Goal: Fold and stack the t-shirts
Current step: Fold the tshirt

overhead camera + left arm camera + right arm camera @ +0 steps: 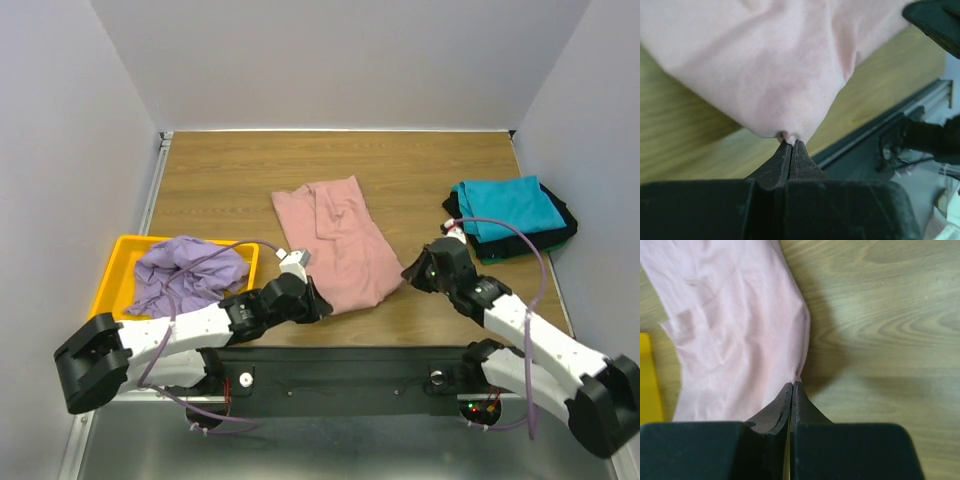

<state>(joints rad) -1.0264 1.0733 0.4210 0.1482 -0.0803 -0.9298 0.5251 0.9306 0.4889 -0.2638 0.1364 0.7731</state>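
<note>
Lying lengthwise in the middle of the wooden worktop is one dusty pink t-shirt, folded into a long strip with its near end toward the arms. Both grippers hold that near end. The left gripper is clenched on the shirt's near left corner, with a small nub of pink cloth pinched between its closed fingers. The right gripper is clenched on the near right edge, with cloth caught at its tips in the same way.

Five t-shirts are visible in all. One lavender t-shirt sits crumpled in the single yellow bin at the near left of the worktop. One teal t-shirt lies folded on top of one black t-shirt. These two and a green one beneath them form a stack at the right edge, well apart from the pink one. Two arms reach in from the near edge, one to each side of the pink shirt.
</note>
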